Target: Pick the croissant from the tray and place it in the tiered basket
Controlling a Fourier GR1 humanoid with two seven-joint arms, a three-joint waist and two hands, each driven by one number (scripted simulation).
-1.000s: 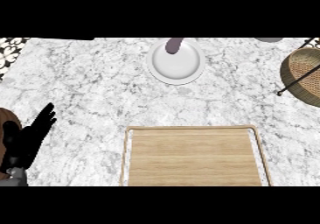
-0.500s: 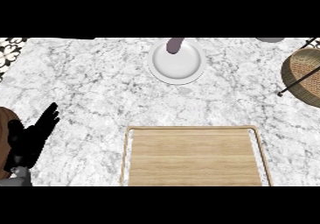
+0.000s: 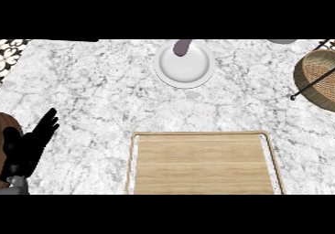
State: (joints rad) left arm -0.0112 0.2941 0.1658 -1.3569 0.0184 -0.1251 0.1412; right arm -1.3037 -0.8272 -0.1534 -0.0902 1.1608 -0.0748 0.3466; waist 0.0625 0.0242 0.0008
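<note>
The left hand (image 3: 29, 145) sits at the view's left edge, open, fingers straight and pointing up the desk (image 3: 96, 91), holding nothing; the right hand does not show at all. The tray (image 3: 204, 137) lies low and centre, its wooden floor bare; no croissant shows on it, and none anywhere else on the desk; a brown shape at the far left edge, behind the hand, is too cut off to name. The tiered basket (image 3: 319, 77) stands at the right edge, well apart from the tray. A white plate (image 3: 184, 64) sits up top with a dark piece on its far rim. A croissant would likely be light, flaky and easily crushed; best taken across its thick middle, from above, not by the thin horns.
</note>
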